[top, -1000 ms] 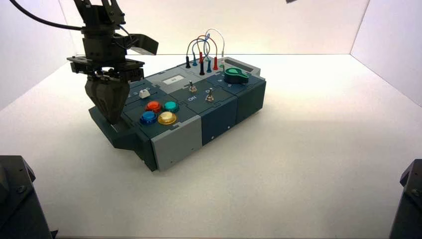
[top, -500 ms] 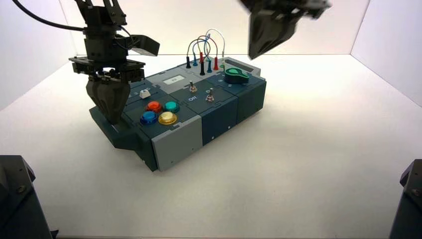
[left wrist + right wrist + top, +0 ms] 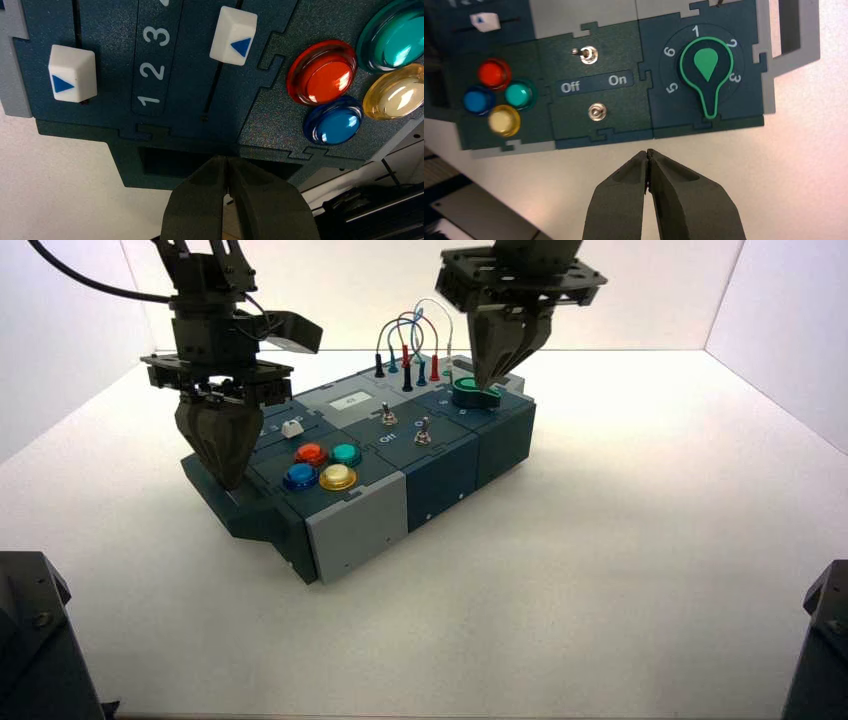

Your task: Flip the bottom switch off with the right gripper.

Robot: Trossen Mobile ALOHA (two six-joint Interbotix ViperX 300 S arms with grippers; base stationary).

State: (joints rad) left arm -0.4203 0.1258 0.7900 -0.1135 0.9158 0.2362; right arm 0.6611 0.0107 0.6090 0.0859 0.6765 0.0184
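Two black robot grippers now hang over the dark blue-grey control box [image 3: 440,475] on the white worktop [image 3: 620,570]. A second ago both grippers already showed; the left one has stayed put over the box's slider end, tapered fingers pressed together. The right gripper [image 3: 487,378] has swept in from above and dropped until its tip hovers in front of the green pointer knob [image 3: 474,392], fingers closed to a point and holding nothing.

The small metal toggle switches sit between the four coloured round buttons [image 3: 499,99] and the knob, either side of an Off/On label [image 3: 594,83]. The bottom switch [image 3: 596,112] lies nearer the box's front edge than the top switch [image 3: 587,54]; in the right wrist view, the right gripper [image 3: 647,161] points at bare worktop just off that edge, apart from the lever.

Judging by this, the approach is under way but no contact is made; the tip probably must shift from the knob toward the buttons, then nudge the lever to Off.
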